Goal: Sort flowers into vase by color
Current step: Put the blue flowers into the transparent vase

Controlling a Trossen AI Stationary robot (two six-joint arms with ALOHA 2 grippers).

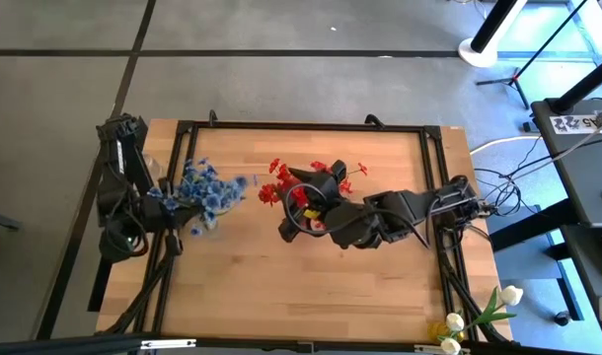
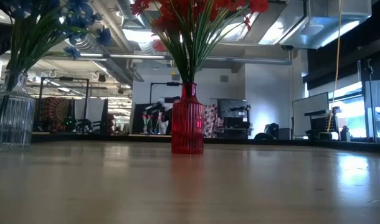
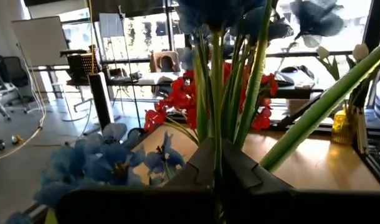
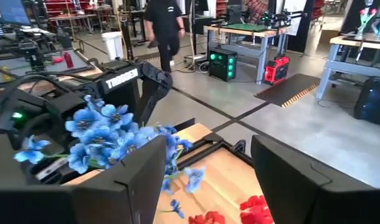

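The left hand (image 3: 218,180) is pressed together on thin green stems of the blue flowers (image 1: 204,189), holding them at the clear vase (image 2: 11,117) near the bench's (image 1: 242,286) left edge. The right hand (image 4: 205,171) hangs spread and empty above the red vase (image 2: 188,119) with the red flowers (image 1: 281,182) at mid-bench. White flowers (image 1: 479,314) stand in a yellow vase at the bench's front right corner. These sprigs look light and springy with floppy heads, so pinching low on the stem should hold better than gripping the blooms.
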